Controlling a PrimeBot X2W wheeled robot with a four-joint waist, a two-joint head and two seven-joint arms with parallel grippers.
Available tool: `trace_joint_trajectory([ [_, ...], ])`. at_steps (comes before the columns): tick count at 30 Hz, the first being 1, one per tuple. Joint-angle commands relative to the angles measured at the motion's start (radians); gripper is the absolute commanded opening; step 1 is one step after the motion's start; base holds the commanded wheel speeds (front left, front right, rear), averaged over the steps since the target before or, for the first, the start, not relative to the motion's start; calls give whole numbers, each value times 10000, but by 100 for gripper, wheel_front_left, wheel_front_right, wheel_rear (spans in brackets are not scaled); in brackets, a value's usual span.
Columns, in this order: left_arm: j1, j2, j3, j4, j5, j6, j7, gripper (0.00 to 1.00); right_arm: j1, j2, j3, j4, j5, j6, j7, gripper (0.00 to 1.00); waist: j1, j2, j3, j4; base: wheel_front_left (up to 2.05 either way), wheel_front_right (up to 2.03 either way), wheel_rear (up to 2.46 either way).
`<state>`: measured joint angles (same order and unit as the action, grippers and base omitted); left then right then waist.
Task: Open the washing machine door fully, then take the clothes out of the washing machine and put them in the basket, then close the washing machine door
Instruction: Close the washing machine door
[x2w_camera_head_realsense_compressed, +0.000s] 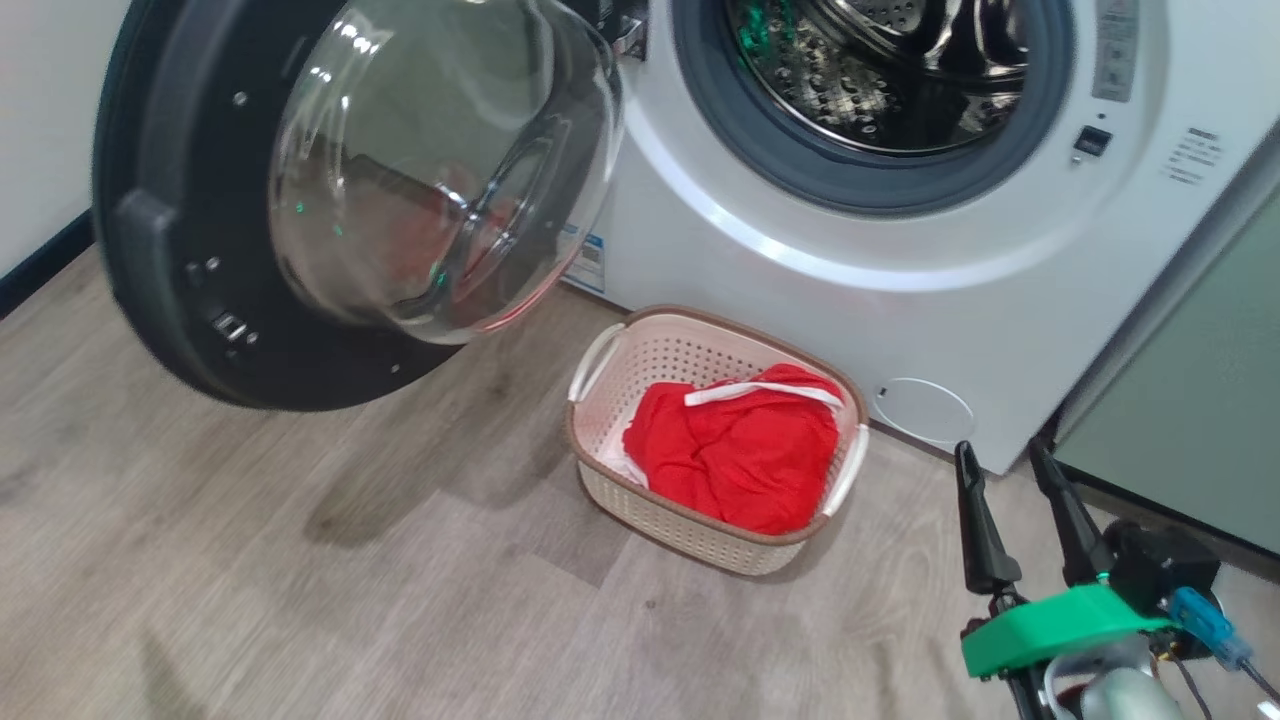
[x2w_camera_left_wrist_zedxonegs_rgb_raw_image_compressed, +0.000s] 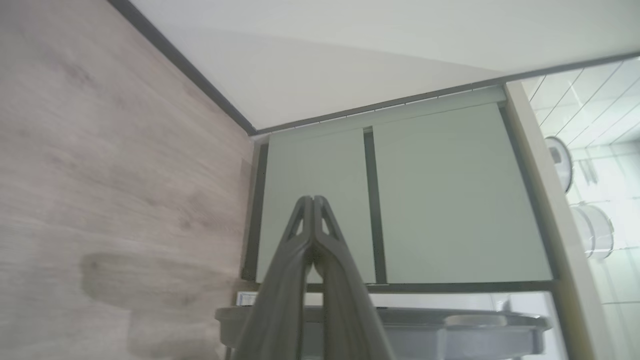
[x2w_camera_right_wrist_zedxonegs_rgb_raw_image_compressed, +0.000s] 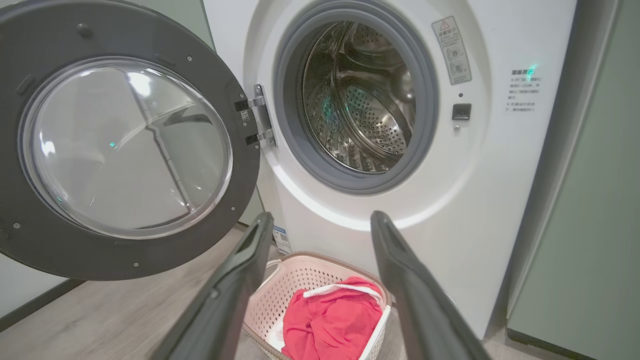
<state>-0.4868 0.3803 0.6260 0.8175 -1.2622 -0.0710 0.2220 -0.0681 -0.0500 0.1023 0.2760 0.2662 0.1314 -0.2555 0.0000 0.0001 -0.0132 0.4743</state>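
Down in the basket (x2w_camera_head_realsense_compressed: 690, 530) lie the clothes (x2w_camera_head_realsense_compressed: 740, 455); the washing machine door (x2w_camera_head_realsense_compressed: 170, 300) hangs wide. We should press our right gripper (x2w_camera_head_realsense_compressed: 1003, 452), 2 fingers spread and empty, near its free edge, pushing steadily until it latches. Our left gripper (x2w_camera_left_wrist_zedxonegs_rgb_raw_image_compressed: 313, 200) is pinched together, empty.

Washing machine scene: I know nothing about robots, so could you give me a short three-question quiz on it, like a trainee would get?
1. True or false: the red clothes lie inside the basket.
2. The washing machine door is: A) shut, B) swung open, C) lying on the floor.
3. Which one has its two fingers pressed together: the left tool or the right tool?

Key: 1 true; 2 B; 3 the left tool, while the right tool's fingers stand apart.
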Motion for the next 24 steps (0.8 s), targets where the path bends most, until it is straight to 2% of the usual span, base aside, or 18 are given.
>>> trace_joint_trajectory([
  [1, -586, 641, 299, -41, -239, 64, 297, 0, -164, -34, 193, -345, 1, -7, -63, 100, 0, -1, 10, -138, 0, 0, 0],
  [7, -1878, 1735, 792, 1545, -1251, 700, 1954, 0, -181, -48, 274, -299, -50, -7, -63, 100, 0, -1, 36, -665, 0, 0, 0],
  [11, -2319, 2152, 635, 2024, -1399, 684, 2939, 0, -178, -134, 355, -280, -61, -7, -63, 100, 0, -1, 63, -1037, 0, 0, 0],
  [18, -2586, 2410, 260, 2489, -1223, 619, 3578, 0, -190, -285, 423, -270, -68, -7, -63, 100, 0, -1, 224, -1629, 0, 0, 0],
  [24, -2665, 2388, 103, 2569, -1065, 506, 3461, 0, -213, -369, 451, -286, -80, -7, -63, 100, 0, -1, 363, -1932, 0, 0, 0],
])
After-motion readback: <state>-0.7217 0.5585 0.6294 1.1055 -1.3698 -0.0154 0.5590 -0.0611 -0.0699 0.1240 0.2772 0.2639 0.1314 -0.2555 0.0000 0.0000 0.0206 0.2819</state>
